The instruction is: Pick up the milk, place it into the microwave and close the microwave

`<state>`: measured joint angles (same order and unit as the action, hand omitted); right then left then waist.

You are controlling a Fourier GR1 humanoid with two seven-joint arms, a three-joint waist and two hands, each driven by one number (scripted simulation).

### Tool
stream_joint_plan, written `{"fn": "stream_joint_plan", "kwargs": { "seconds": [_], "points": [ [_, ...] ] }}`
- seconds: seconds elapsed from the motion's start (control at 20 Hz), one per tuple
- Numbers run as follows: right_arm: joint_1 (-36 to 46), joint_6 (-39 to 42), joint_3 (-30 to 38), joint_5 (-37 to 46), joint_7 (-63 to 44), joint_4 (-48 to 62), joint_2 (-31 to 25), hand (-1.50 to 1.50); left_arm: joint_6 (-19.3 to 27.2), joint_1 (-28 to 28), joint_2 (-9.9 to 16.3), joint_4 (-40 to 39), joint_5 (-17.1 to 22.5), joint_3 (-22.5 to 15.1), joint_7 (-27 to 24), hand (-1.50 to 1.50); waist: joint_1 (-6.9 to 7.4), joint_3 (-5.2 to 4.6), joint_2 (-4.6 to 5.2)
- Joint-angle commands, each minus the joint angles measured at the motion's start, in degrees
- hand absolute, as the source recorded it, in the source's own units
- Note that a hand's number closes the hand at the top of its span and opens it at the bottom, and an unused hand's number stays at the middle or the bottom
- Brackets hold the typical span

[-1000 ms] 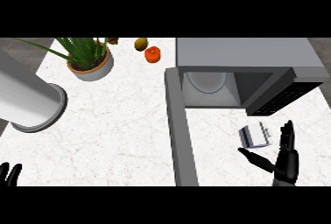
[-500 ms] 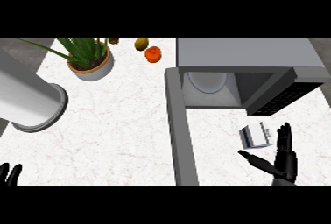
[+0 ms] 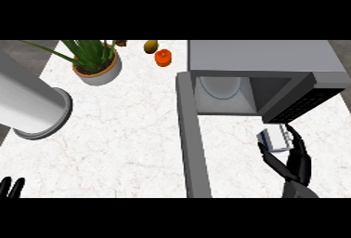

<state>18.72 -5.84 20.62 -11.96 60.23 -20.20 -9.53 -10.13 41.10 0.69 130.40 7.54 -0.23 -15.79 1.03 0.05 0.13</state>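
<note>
bright, even light on the pale worktop (image 3: 123, 139); soft faint shadows; the microwave (image 3: 260, 69) cavity is dimmer.

The tabletop (image 3: 116, 139) looks like white marble with faint pinkish veins, smooth and matt. The microwave (image 3: 260, 58) has a brushed grey metal look, its open door (image 3: 192, 139) the same. At the left, a large cylinder (image 3: 27, 107) shows a soft metallic sheen. The right robot hand (image 3: 296, 165) is glossy black plastic.

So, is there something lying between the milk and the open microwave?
No. In the head view only bare white counter separates the milk from the microwave cavity. The right hand is around the carton, not in that stretch.
</note>
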Motion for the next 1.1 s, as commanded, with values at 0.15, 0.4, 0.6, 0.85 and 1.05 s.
{"fn": "stream_joint_plan", "kwargs": {
  "seconds": [0.15, 0.4, 0.6, 0.85, 1.05],
  "points": [
    [0.2, 8.9, 1.3, -2.2, 7.6, 1.0, 1.1, 1.5, 0.6, -4.4, -0.2, -4.0, 0.5, 2.3, -0.5, -1.5, -0.29, 0.06, 0.1],
    [0.9, 12.6, -0.7, -1.3, 5.8, -0.5, 1.9, 1.5, -0.9, -2.8, 0.6, -2.2, 2.4, 3.7, 0.3, -1.5, -0.15, 0.02, -0.05],
    [5.2, 22.3, -5.7, 1.9, -3.0, -1.4, -3.2, 1.5, -1.5, -1.2, 1.2, 1.1, 3.1, 3.6, 1.6, -1.5, 0.62, 0.08, 0.02],
    [6.4, 28.7, -10.6, 3.5, -6.3, -5.4, -0.4, 1.5, -0.6, -3.0, -0.2, -2.6, 1.1, 3.1, 0.0, -1.5, -0.6, -0.07, -0.27],
    [4.4, 28.4, -13.5, 4.1, -8.8, -11.3, 0.3, 1.5, -2.8, 1.8, 0.0, 0.4, 3.2, 4.0, -0.5, -1.5, -0.71, -0.1, -0.47]
  ]
}}
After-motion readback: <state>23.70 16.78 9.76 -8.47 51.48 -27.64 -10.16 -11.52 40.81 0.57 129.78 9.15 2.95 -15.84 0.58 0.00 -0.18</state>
